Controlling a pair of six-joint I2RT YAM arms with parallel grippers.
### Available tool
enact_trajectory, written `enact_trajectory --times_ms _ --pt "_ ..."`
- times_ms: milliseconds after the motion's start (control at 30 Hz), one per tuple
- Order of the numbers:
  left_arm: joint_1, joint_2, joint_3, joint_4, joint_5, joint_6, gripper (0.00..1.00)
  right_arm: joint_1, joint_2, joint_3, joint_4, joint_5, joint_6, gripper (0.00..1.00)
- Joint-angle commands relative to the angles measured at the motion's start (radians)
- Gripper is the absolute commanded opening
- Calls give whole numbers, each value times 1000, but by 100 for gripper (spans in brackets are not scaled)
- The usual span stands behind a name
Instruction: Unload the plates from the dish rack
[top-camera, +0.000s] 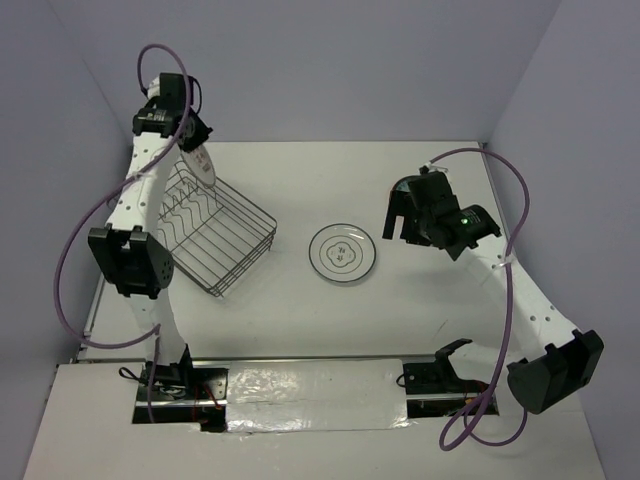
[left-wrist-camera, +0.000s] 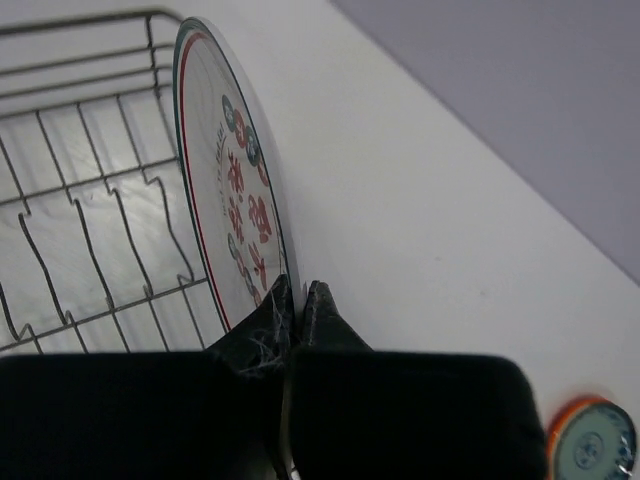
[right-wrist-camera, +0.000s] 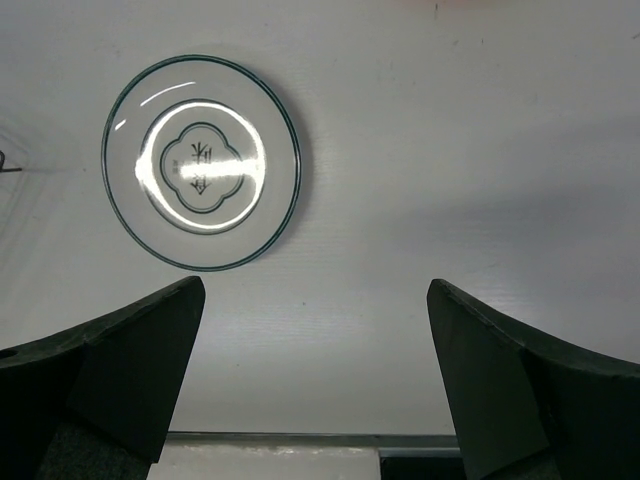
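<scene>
Left gripper (left-wrist-camera: 298, 300): I read it as clamped on the rim of the red-motif plate (left-wrist-camera: 232, 185), one finger on each face.

Red-motif plate: held on edge at the far end of the rack (top-camera: 215, 238), by the left gripper, near the rim wire. I cannot tell whether it touches the wire.

Rack: sits askew on the left side of the table (top-camera: 420, 330), beside the left arm.

Right gripper (right-wrist-camera: 312, 300): fingers wide apart, hovering above the table right of centre.

Dark-motif plate (right-wrist-camera: 200, 162): lies flat on the table between the rack and the right gripper, apart from both.

Orange plate (left-wrist-camera: 592, 442): teal centre. I see only part of it at the corner of the left wrist view, flat on the table, well apart from the rack.
</scene>
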Motion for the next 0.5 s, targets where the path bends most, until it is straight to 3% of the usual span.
enact_trajectory --times_ms 0,67,133,167,200,233,267,300,333,400,467 --pt "-24 -142 119 106 87 142 0 -6 -24 87 -9 -23 13 100" --pt "-74 -198 102 214 182 254 0 -23 2 196 -39 -79 21 100" --pt "-213 -291 -6 377 210 527 0 -80 29 291 -82 -151 35 100" --pt "-281 -335 -80 444 189 785 0 -112 55 395 -93 -259 47 100" --pt "-361 -384 -173 513 141 928 0 -147 66 440 -99 -335 55 100" --pt "-510 -472 -358 638 54 1063 0 -223 74 484 -98 -402 65 100" --pt "-579 -508 -443 689 26 1182 0 -259 81 558 -93 -468 93 100" --pt "-646 -542 -529 734 -8 1400 0 -287 98 589 -84 -584 105 100" --pt "-770 -595 -680 815 -76 1505 0 -324 112 622 -78 -637 113 100" --pt "-876 -649 -808 840 -123 1778 0 -344 169 707 -96 -749 128 100" --pt "-992 -663 -947 941 -242 1896 0 -356 186 691 -95 -793 135 100"
